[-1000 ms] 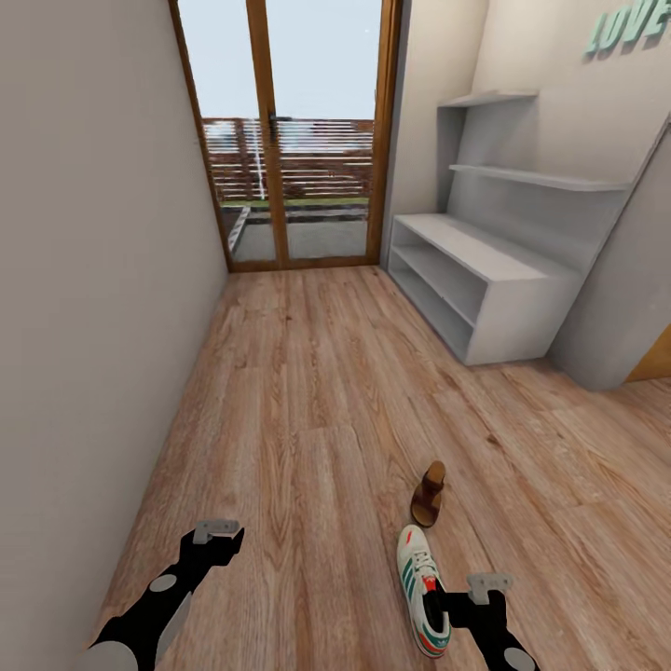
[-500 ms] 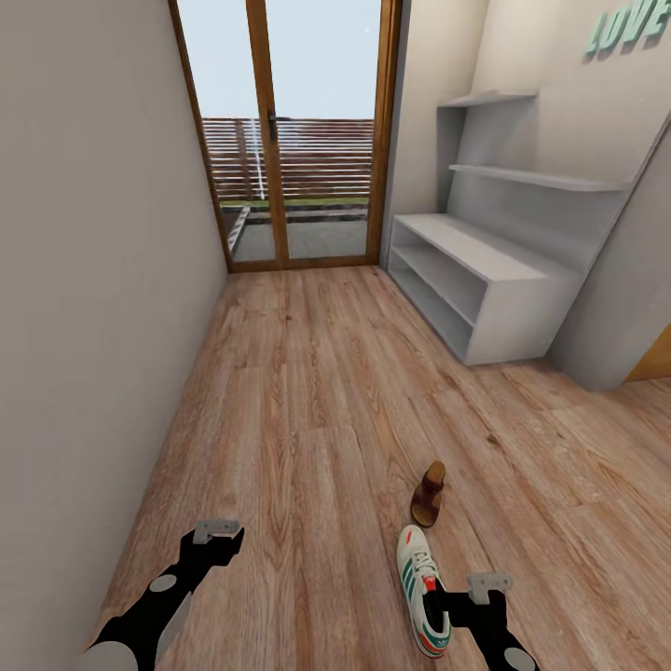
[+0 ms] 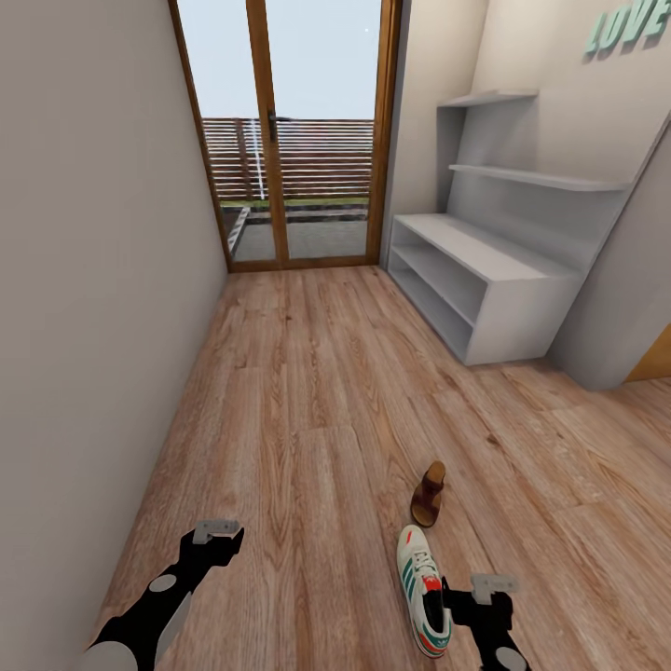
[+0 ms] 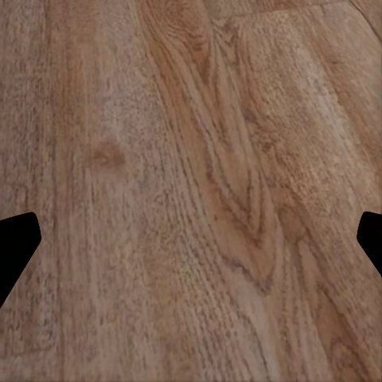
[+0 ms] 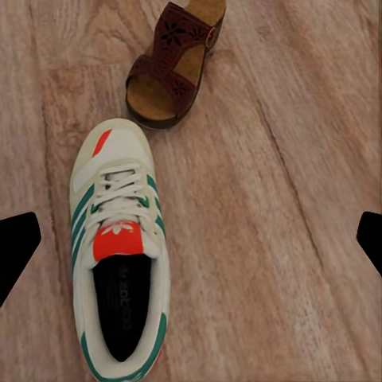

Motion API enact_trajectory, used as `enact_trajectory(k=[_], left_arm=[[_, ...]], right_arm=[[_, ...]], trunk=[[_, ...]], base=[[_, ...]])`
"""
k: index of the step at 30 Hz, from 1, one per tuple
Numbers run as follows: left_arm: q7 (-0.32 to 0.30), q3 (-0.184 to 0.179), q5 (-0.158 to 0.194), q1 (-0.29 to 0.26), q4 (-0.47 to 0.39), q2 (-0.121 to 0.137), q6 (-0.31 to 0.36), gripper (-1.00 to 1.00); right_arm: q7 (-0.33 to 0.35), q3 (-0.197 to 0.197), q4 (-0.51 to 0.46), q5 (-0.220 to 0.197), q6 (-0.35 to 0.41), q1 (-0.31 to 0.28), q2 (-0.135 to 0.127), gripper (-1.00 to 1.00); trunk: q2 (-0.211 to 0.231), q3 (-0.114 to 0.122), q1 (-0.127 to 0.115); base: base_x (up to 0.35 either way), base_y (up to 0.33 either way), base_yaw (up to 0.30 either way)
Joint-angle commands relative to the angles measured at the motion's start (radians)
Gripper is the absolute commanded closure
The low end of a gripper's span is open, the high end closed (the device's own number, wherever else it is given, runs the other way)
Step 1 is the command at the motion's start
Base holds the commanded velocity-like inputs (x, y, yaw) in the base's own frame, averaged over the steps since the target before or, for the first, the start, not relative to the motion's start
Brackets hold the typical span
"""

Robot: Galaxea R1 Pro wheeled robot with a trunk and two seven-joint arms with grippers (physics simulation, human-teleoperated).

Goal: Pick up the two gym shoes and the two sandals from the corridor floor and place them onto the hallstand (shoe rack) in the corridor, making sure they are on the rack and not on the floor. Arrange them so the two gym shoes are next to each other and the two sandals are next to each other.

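Note:
One white gym shoe with green stripes lies on the plank floor near the bottom of the head view, toe pointing away; it also shows as the gym shoe in the right wrist view. Just beyond its toe lies a brown sandal, the same sandal seen from the wrist. My right gripper hovers open beside the sneaker's heel, nothing between its fingers. My left gripper hangs open over bare floor. The white hallstand stands along the right wall. The other shoe and sandal are out of view.
A plain wall runs close along the left. A glass door with a wooden frame closes the far end of the corridor. A grey wall corner juts out past the hallstand on the right.
My right gripper has shifted slightly lower and to the right beside the sneaker's heel. The left arm, the shoe and the sandal are as before.

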Motion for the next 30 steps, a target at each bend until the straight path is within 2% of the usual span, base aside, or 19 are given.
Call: enact_trajectory(k=[1,9,24,30], left_arm=[[-0.006,0.009,-0.010,-0.001,0.001,-0.001,-0.003,-1.00],[-0.006,0.009,-0.009,-0.001,0.001,-0.001,0.000,-1.00],[-0.007,0.009,-0.009,-0.002,0.000,-0.002,0.004,-1.00],[-0.005,0.008,-0.008,-0.022,-0.046,-0.015,0.010,-1.00]], right_arm=[[-0.004,0.001,0.001,0.000,-0.003,0.000,0.001,-1.00],[-0.013,0.002,-0.001,0.000,-0.005,0.000,0.004,-1.00],[-0.014,0.002,-0.001,0.000,-0.003,0.000,0.004,-1.00],[-0.013,0.002,-0.001,0.000,-0.003,0.000,0.004,-1.00]], trunk=[[0.000,-0.001,0.000],[-0.049,-0.024,0.027],[-0.154,-0.093,0.084],[-0.196,-0.121,0.107]], base=[[0.000,0.000,0.000],[0.000,0.000,0.000],[0.000,0.000,0.000],[0.000,0.000,0.000]])
